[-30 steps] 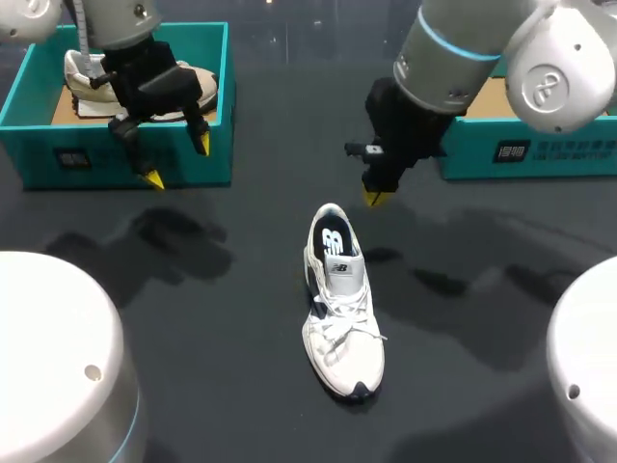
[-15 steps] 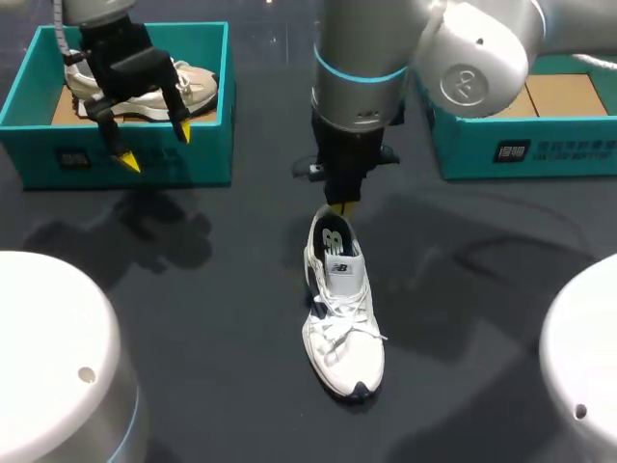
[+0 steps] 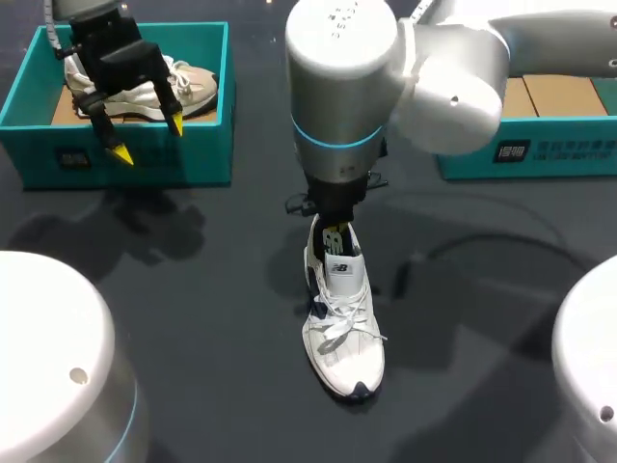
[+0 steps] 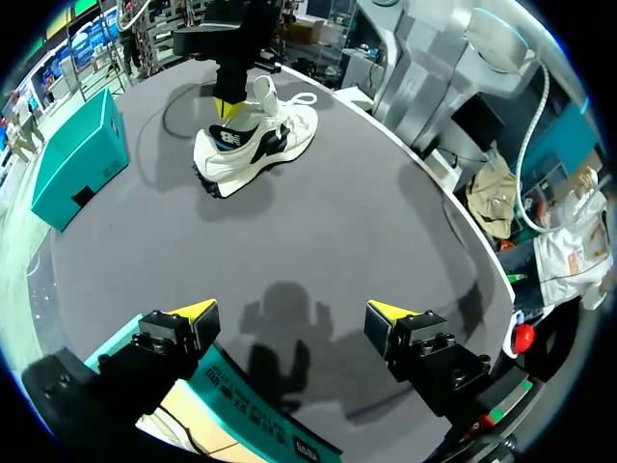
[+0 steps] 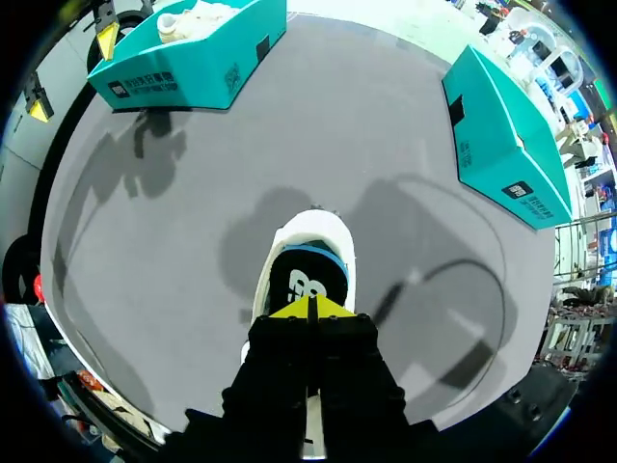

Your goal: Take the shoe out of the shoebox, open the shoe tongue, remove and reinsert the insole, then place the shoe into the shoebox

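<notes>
Right gripper point(image 5: 310, 307) clenched over white laced shoe point(image 3: 342, 333); left gripper point(image 3: 148, 139) released.

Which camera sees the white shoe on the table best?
The head view: the white shoe shows from above, toe to heel opening. The left wrist view shows it far off, sideways. The right wrist view shows only its heel end, the right gripper hiding the rest.

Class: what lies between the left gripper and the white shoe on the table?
Left wrist view: past the shoebox rim under the left gripper, only bare table up to the shoe.
</notes>
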